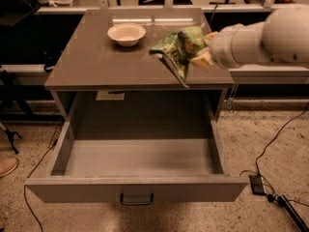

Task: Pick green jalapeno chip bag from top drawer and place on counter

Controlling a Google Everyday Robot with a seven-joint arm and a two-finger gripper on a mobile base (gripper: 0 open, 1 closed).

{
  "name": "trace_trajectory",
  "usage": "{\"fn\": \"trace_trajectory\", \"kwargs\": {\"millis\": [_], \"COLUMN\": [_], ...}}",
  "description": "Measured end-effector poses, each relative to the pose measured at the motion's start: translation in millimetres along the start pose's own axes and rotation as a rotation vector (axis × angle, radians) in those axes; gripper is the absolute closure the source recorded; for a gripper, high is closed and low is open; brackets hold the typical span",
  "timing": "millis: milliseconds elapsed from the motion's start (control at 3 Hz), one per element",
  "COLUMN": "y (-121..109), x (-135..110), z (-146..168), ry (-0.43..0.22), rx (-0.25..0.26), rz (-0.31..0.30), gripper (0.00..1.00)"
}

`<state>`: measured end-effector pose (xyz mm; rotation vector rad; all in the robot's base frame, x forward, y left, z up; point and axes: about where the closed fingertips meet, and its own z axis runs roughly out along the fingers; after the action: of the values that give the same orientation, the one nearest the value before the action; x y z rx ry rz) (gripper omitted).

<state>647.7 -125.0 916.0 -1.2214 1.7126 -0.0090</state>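
The green jalapeno chip bag (179,50) hangs in my gripper (202,52), which is shut on its right side. The bag is held in the air over the right part of the counter (96,57), its lower corner dangling near the counter's front edge. My white arm reaches in from the right. The top drawer (137,161) is pulled fully open below and its inside shows nothing in it. Its dark handle (136,199) sits at the centre of the front panel.
A cream bowl (126,34) stands on the counter's far middle. A white label (110,95) is stuck under the counter edge. Cables and a power brick (257,184) lie on the floor at right. A shoe (7,166) shows at the left edge.
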Motion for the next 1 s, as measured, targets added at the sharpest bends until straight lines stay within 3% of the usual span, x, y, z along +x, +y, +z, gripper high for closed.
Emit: {"fn": "trace_trajectory", "kwargs": {"millis": [333, 667, 1000], "y": [-50.3, -78.1, -93.2], "x": [0.4, -8.1, -13.9], "z": [47.0, 99.1, 134.9], "ry": [0.050, 0.093, 0.125], "rx": [0.038, 0.037, 0.029], "rz": [0.061, 0.129, 0.178], "gripper": [1.00, 0.82, 0.58]}}
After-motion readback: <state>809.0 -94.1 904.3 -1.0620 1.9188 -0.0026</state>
